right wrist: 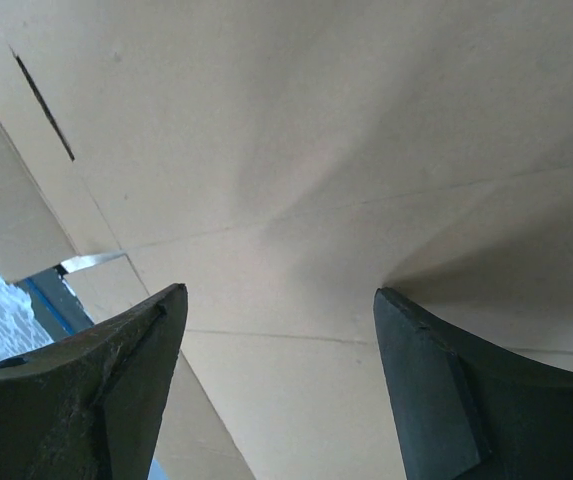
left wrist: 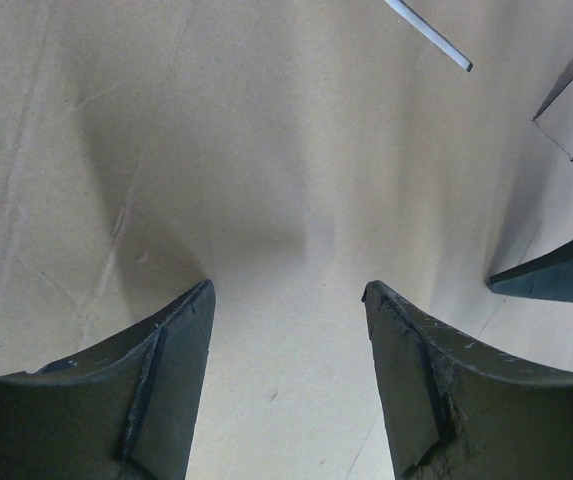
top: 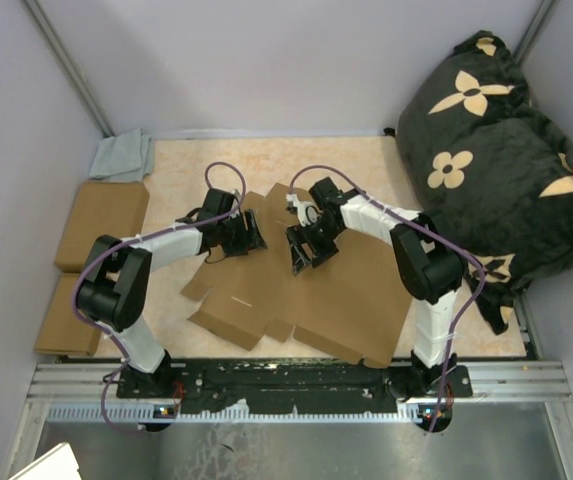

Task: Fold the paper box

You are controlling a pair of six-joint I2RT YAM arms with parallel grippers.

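The paper box (top: pixel 341 300) is a large flat brown die-cut cardboard sheet with flaps and creases, spread across the middle of the table. My left gripper (top: pixel 248 236) is partly open, its tips pressed down on the sheet's upper left part; the left wrist view shows cardboard (left wrist: pixel 286 180) between the spread fingers (left wrist: pixel 176 370). My right gripper (top: pixel 306 252) is open and also points down onto the sheet near its middle; the right wrist view shows creased cardboard (right wrist: pixel 296 200) between its fingers (right wrist: pixel 436 390). Neither gripper holds anything.
Two smaller closed brown boxes (top: pixel 101 222) lie at the left edge, one (top: pixel 71 315) nearer. A grey cloth (top: pixel 123 155) lies at the back left. A black flowered cushion (top: pixel 506 150) fills the right side. The arm bases stand on a metal rail (top: pixel 296 380).
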